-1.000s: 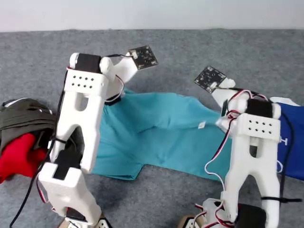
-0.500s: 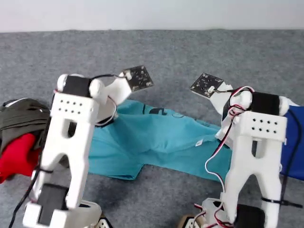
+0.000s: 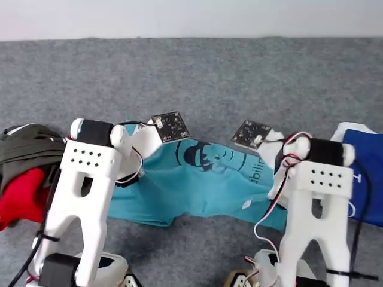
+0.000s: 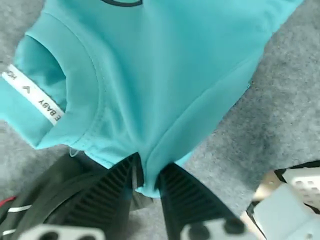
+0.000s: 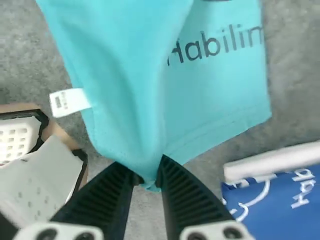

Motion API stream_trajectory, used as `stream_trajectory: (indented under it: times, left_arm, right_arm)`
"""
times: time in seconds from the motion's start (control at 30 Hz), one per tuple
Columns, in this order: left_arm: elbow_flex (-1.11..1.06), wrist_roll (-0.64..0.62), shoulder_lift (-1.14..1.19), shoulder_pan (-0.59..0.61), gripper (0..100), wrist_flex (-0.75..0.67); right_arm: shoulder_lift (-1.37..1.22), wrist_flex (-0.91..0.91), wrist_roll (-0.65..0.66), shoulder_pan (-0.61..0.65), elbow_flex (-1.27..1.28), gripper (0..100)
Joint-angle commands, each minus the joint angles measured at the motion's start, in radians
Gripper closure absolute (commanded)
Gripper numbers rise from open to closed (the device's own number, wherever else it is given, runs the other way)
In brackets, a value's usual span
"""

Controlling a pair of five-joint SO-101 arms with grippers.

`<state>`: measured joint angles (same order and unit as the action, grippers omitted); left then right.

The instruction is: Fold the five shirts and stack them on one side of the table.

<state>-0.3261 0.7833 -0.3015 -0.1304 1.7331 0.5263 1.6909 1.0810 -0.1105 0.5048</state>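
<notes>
Teal shirt [image 3: 203,179]: lies across the middle of the grey table [image 3: 239,78], printed side up, stretched between the two arms; one edge is lifted at both ends, which should let the cloth open out flat rather than bunch.
Left gripper [image 4: 149,175]: fingers clamped on a pinch of teal fabric at the collar end, just beside the neckband; a grip here controls the shoulder line.
Right gripper [image 5: 146,175]: fingers pressed together on a doubled edge at the hem end, near the small white side tag; this hold mirrors the left arm's, so the shirt hangs taut between them.
Blue shirt [image 3: 359,173]: rests at the table's right edge, just beside the right arm; it looks folded and probably marks the stacking side.
Dark and red shirts [image 3: 24,173]: heaped unfolded at the left edge, near the left arm; apparently waiting their turn.
Stage: about midway, with one garment in hand and two others not yet folded.
</notes>
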Motion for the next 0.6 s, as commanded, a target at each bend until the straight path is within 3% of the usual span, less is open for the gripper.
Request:
stream_trajectory:
  times: [0.0,0.13,0.3,0.57]
  left_arm:
    - [0.007,0.008,0.054,0.026,98,0.014]
    - [0.070,0.005,0.114,0.095,88,0.005]
    - [0.176,0.005,0.120,0.146,84,0.020]
    - [0.340,-0.032,0.129,0.152,83,0.017]
  right_arm:
    - [0.027,-0.074,0.008,-0.002,0.055,98.7]
    - [0.033,-0.101,0.009,-0.002,0.081,92.8]
    - [0.038,-0.084,0.006,-0.002,0.075,75.5]
    - [0.031,0.018,-0.008,-0.002,-0.133,76.1]
